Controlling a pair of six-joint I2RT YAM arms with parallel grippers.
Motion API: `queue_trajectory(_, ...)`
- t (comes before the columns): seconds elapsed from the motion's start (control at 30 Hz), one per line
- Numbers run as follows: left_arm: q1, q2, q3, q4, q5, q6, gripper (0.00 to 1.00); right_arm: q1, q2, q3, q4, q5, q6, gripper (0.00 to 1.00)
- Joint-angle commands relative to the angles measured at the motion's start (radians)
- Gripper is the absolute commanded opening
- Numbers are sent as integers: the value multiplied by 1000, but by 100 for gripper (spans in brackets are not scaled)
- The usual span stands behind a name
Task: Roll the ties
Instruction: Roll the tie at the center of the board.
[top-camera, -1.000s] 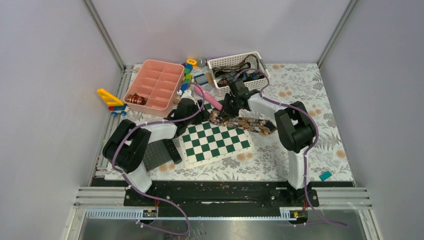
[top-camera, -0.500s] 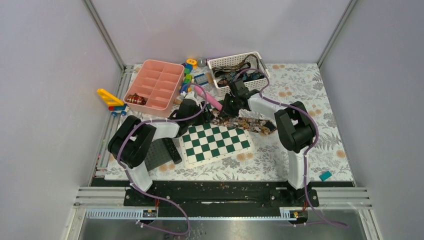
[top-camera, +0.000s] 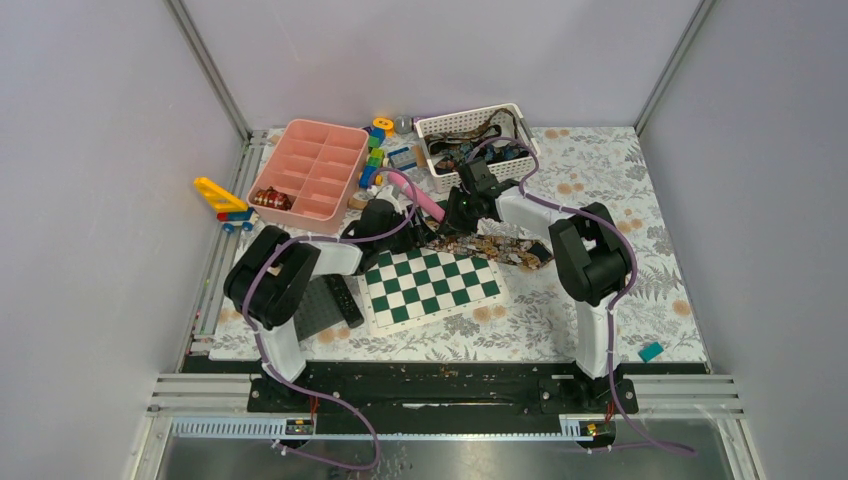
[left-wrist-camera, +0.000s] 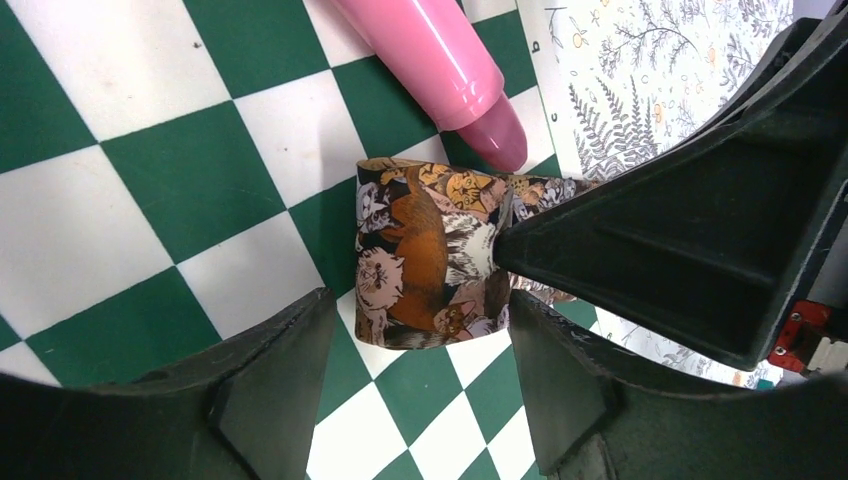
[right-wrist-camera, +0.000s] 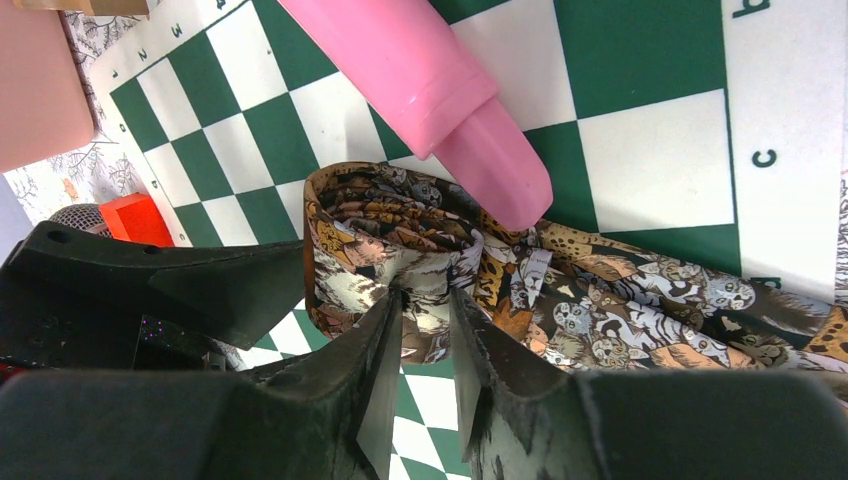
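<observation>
The right tool (right-wrist-camera: 425, 300) pinches the tie (left-wrist-camera: 430, 250) by its rolled end, at the 12 o'clock edge of the chessboard (left-wrist-camera: 150, 200). The left tool (left-wrist-camera: 418, 300) is open, one finger each side of the roll. A pink stick (left-wrist-camera: 430, 50) lies at the roll's 12 o'clock.

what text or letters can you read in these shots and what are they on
"c": on the white border of the chessboard, right wrist view.
"b": on the same border, next letter along, clearest in the left wrist view.
Marks along the board's other edge in the right wrist view: too small to read.
tie: cat pattern only, no words.
Top view: nothing is large enough to read.
</observation>
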Motion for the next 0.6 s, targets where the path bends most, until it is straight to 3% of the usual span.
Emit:
queue_trajectory(0.0, 4, 13, 31, 83, 40, -25, 64, 8, -6, 0, -25, 29, -9, 31)
queue_trajectory(0.37, 3, 35, 21, 131, 80, -48, 52, 7, -11, -9, -25, 35, -9, 31)
queue_trajectory(0.57, 3, 36, 21, 136, 84, -48, 51, 8, -15, -5, -25, 29, -10, 31)
